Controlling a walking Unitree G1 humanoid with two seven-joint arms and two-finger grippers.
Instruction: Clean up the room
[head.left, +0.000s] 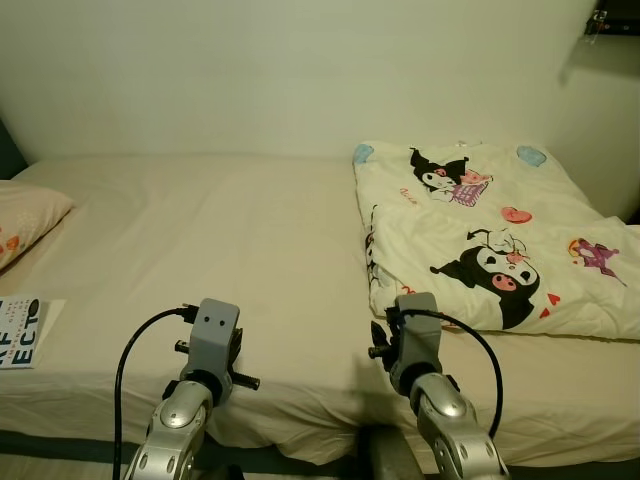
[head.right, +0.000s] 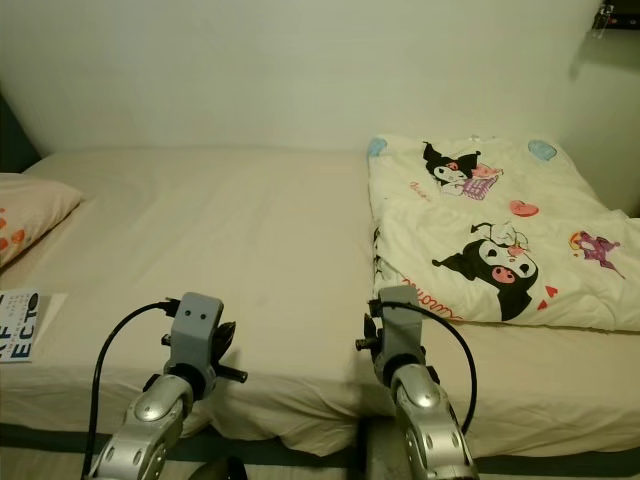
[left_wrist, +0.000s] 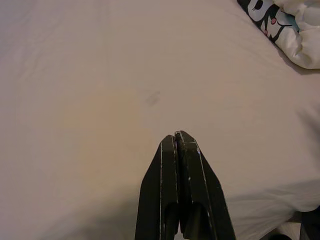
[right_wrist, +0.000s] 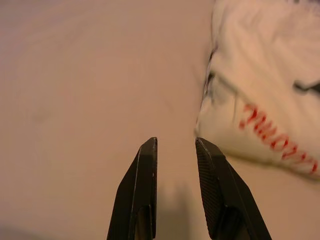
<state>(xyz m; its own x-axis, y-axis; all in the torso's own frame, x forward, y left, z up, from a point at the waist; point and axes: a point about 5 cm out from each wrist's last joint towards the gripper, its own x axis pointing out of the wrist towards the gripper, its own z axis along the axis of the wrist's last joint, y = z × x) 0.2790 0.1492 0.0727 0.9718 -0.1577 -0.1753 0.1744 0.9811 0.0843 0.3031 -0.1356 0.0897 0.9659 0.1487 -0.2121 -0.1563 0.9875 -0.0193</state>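
A folded white blanket (head.left: 480, 230) printed with black cartoon characters lies on the right half of a bed with a cream sheet (head.left: 230, 240). Both silver arms reach over the bed's front edge. My left arm (head.left: 210, 345) is over bare sheet, and my left gripper (left_wrist: 176, 135) is shut with nothing in it. My right arm (head.left: 413, 330) is close to the blanket's front left corner. My right gripper (right_wrist: 176, 141) stands open well above the sheet, and the blanket's edge (right_wrist: 250, 115) with red lettering lies a little ahead of it and to one side.
A pale pillow (head.left: 25, 215) with orange prints lies at the bed's left end. A booklet (head.left: 18, 332) with large letters rests near the front left edge. A plain wall runs behind the bed, with a dark shelf (head.left: 612, 22) at the top right.
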